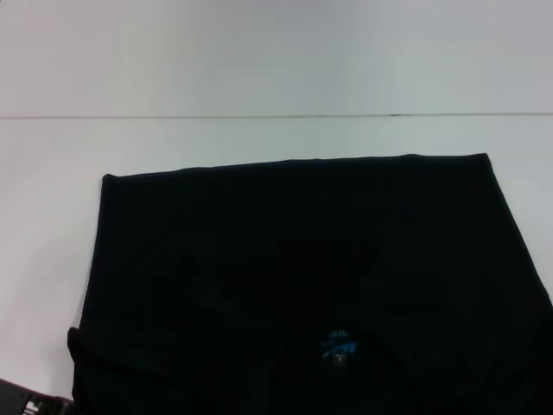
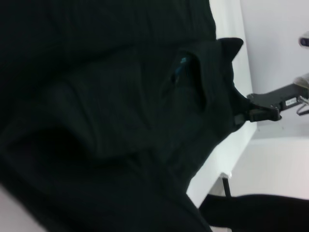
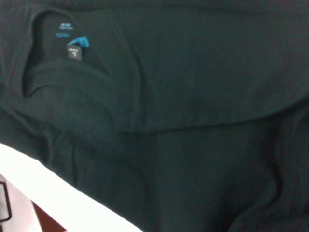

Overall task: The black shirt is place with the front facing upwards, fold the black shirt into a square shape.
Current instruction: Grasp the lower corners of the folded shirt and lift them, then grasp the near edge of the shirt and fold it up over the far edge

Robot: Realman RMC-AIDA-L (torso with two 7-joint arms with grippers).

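Observation:
The black shirt (image 1: 294,259) lies spread flat over the white table (image 1: 259,78), collar toward me. Its far edge is straight and its blue neck label (image 1: 339,346) sits near the view's lower edge. The left wrist view is filled with rumpled cloth around the neckline and label (image 2: 179,67). In the right wrist view the collar and label (image 3: 72,46) show with a folded layer of the black shirt (image 3: 203,96) beside them. A dark piece of my left gripper (image 1: 30,402) shows at the lower left corner, beside the shirt's near left sleeve. A black part, seemingly my right gripper (image 2: 263,108), sits against the shirt's edge at the table's near side.
Bare white table surrounds the shirt on the left and far sides, with a thin seam line (image 1: 276,116) across the back. The table's near edge (image 3: 58,193) runs right under the shirt, with floor and a dark leg (image 2: 226,186) beyond it.

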